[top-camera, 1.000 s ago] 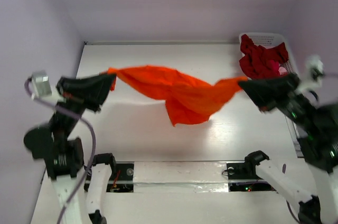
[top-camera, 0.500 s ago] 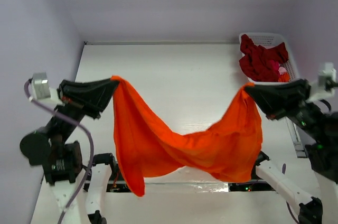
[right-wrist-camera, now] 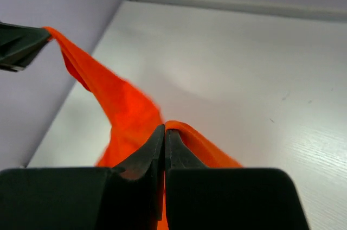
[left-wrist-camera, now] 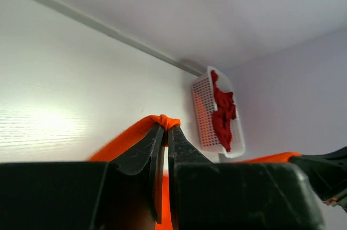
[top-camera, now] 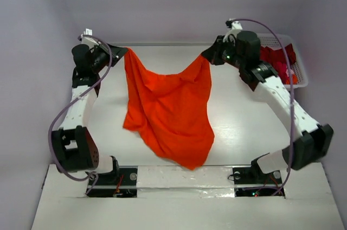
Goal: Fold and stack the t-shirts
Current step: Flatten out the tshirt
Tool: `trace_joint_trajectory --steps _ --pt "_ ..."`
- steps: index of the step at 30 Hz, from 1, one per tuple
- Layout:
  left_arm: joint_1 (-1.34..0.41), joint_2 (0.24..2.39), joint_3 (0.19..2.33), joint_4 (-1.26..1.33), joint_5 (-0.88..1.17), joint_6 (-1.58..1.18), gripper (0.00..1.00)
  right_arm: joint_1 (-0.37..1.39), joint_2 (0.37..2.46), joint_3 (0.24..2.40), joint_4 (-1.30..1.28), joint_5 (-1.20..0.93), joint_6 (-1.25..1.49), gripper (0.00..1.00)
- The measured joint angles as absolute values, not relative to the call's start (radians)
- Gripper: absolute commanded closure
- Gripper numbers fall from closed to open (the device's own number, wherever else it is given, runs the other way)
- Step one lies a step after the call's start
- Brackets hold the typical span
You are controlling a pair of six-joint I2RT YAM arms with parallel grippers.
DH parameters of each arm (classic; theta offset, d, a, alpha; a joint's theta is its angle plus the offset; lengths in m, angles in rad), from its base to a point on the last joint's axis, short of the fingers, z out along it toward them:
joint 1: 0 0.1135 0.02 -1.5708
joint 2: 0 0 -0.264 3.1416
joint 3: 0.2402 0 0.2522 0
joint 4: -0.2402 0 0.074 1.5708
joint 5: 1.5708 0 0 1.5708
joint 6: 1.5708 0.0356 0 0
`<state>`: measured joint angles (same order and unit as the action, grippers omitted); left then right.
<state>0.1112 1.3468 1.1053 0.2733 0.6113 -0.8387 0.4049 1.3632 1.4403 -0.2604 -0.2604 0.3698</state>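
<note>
While left gripper (top-camera: 122, 51) and right gripper (top-camera: 207, 55) pinch it, orange t-shirt (top-camera: 171, 110) hanging

White table (top-camera: 238, 121), matte, with faint wood grain running side to side; grey strip along the far edge, against the wall. Carries a white lattice basket (top-camera: 284, 38) at the far right corner, heaped with dark red t-shirts (top-camera: 276, 59). Well left of the basket and nearer, bare surface under the hanging orange t-shirt (top-camera: 168, 110); lower hem low over the near half, contact with the top not clear. Far from the basket, along the near edge, a pale mounting strip (top-camera: 179, 178) with the left arm base (top-camera: 111, 170) and right arm base (top-camera: 252, 174) bolted on.
</note>
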Motion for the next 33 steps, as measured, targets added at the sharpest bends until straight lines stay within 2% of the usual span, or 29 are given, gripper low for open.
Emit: trace_joint_trajectory --steps 9,21,24,27,33 --pt "0.111 1.512 1.093 0.46 0.59 -0.87 1.0 0.361 1.658 1.527 -0.262 -0.236 0.385 1.0" --pt "0.107 1.588 1.133 0.495 0.643 -0.93 1.0 0.291 1.738 1.752 -0.31 -0.249 0.429 1.0" --pt "0.105 1.534 1.139 0.505 0.69 -0.963 1.0 0.292 1.692 1.744 -0.327 -0.307 0.442 1.0" --pt "0.099 1.42 1.139 0.519 0.743 -0.996 1.0 0.301 1.558 1.669 -0.337 -0.371 0.45 1.0" --pt "0.095 0.981 1.133 0.527 0.825 -1.008 1.0 0.373 1.061 1.504 -0.306 -0.457 0.448 1.0"
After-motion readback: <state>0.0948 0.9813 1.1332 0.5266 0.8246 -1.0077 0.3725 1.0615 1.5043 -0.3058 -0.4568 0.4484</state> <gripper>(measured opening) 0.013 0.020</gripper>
